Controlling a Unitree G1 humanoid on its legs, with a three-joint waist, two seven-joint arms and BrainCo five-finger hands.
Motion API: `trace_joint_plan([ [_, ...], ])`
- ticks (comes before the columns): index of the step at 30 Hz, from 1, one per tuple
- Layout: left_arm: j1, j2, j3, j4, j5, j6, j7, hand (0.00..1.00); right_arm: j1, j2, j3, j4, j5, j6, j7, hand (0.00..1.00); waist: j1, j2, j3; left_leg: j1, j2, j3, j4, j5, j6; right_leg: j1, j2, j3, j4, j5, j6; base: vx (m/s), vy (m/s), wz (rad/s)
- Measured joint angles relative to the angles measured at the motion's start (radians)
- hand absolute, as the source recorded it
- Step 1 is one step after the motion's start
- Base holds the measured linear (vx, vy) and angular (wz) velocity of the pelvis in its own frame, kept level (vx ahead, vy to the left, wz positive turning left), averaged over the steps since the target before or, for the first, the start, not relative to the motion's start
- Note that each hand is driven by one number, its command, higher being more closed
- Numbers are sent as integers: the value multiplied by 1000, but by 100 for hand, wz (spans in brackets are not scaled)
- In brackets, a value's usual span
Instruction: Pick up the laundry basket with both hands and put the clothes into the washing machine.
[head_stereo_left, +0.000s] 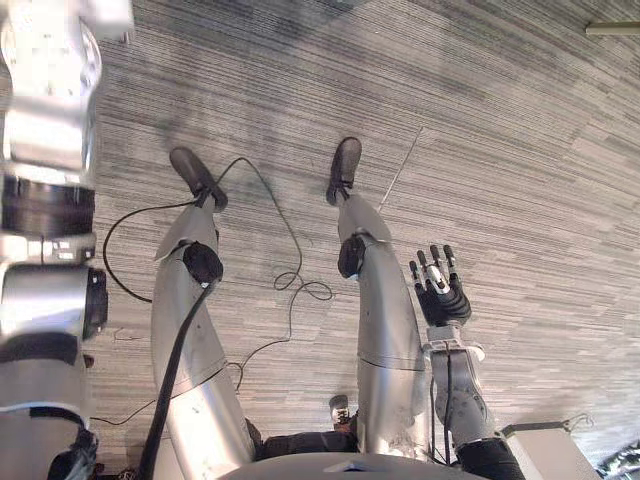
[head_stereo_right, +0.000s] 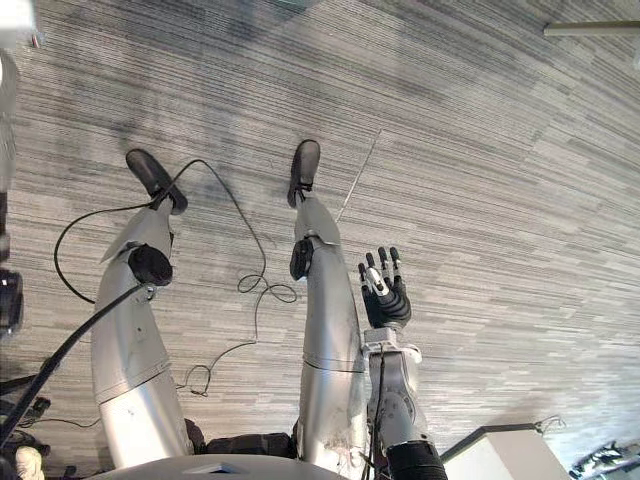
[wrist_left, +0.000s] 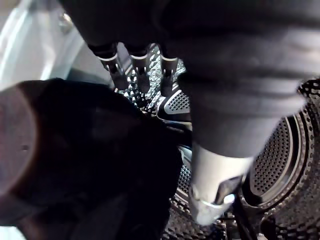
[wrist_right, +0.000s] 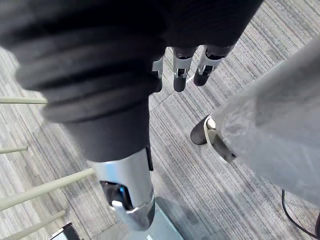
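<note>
Inside the drum (wrist_left: 280, 165), straight-fingered left robot hand (wrist_left: 140, 62) hovers beside clothes (wrist_left: 85, 160).

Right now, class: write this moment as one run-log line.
left hand: inside washer drum, beside dark garment | right hand: open, hanging at side above carpet
</note>
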Motion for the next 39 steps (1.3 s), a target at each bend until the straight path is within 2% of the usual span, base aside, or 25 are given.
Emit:
trace_joint_plan([
  [4, 228, -32, 81, -122, -19, -18, 1, 0, 18, 0, 0, -22, -1, -5, -4, 0, 18, 9, -1, 24, 0, 2, -20, 10, -8, 19, 2, -4, -16, 2, -3, -16, -45, 3],
  [6, 394, -97, 139, -182, -20, -35, -2, 0, 30, -2, 9, -30, -2, -5, -4, 0, 28, 18, -1, 54, -2, 3, -36, 14, -14, 50, 2, -7, -34, 1, -4, -11, -46, 2],
  [8, 484, -142, 158, -209, -22, -41, -6, 0, 30, -2, 18, -32, -3, -5, -5, 0, 37, 19, -1, 74, -1, 3, -45, 15, -15, 74, 2, -14, -50, 5, -8, -5, -43, -1],
  [9, 555, -190, 160, -228, -41, -50, -20, 0, 30, 0, 19, -32, -3, -5, -6, 0, 47, 20, -1, 93, -1, 3, -52, 14, -15, 97, 0, -25, -58, 6, -9, -4, -38, 0],
  [12, 690, -292, 149, -248, -74, -61, -47, 0, 30, 8, 33, -36, -6, -3, -27, 0, 58, 22, -1, 140, 0, 0, -52, 13, -15, 152, -2, -36, -76, 6, -9, -4, -36, 3],
  [14, 761, -333, 131, -249, -100, -67, -70, 0, 30, 18, 36, -33, -33, -2, -39, 0, 61, 25, -2, 172, 1, -1, -50, 8, -17, 189, -2, -41, -86, 8, -11, -2, -39, 2],
  [16, 843, -390, 81, -249, -129, -76, -114, 0, 30, 26, 40, -27, -55, 16, -42, 0, 69, 39, -2, 234, 2, -1, -51, -4, -17, 260, -3, -53, -105, 8, -10, -1, -35, 3],
  [19, 913, -450, 44, -232, -144, -88, -151, 0, 29, 30, 50, -15, -97, 19, -49, 0, 78, 53, -8, 319, 0, 0, -57, -21, -19, 351, -8, -63, -124, 6, -8, 0, -20, 1],
  [23, 968, -486, 41, -148, -158, -93, -177, 0, 56, 30, 41, 33, -158, 35, -68, 0, 79, 62, -14, 451, -8, 15, -87, -29, -15, 484, -13, -75, -162, 5, -6, 31, -18, 9],
  [26, 1032, -526, 41, -86, -163, -102, -176, 0, 126, 23, -7, 124, -194, 43, -32, 0, 73, 77, -29, 581, -41, 26, -131, -39, -20, 600, -33, -76, -177, -11, 10, 68, 14, 17],
  [28, 1096, -557, 32, -49, -169, -111, -201, 0, 140, 26, -38, 214, -199, 57, -23, 0, 72, 94, -77, 641, -59, 29, -153, -40, -28, 660, -42, -78, -188, -17, 17, 105, 40, 19],
  [30, 1142, -593, 32, 62, -166, -115, -222, 0, 138, 28, -52, 296, -199, 59, -23, 0, 73, 113, -131, 747, -82, 30, -180, -52, -35, 757, -59, -85, -189, -46, 27, 138, 22, 24],
  [33, 1210, -620, 43, 157, -138, -113, -240, 0, 137, 57, -42, 327, -198, 59, -17, 0, 77, 118, -207, 861, -93, 34, -195, -73, -48, 864, -72, -89, -186, -80, 38, 127, -18, 13],
  [35, 1232, -637, 55, 202, -114, -111, -239, 0, 136, 75, -38, 328, -198, 60, -15, 0, 78, 118, -232, 913, -95, 38, -199, -84, -51, 912, -73, -89, -186, -95, 44, 120, -45, 5],
  [39, 1247, -693, 127, 419, -73, -86, -223, 0, 132, 105, -33, 432, -199, 61, -4, 0, 70, 118, -337, 1043, -133, 46, -300, -77, -65, 1026, -88, -104, -244, -104, 50, 95, -36, 8],
])
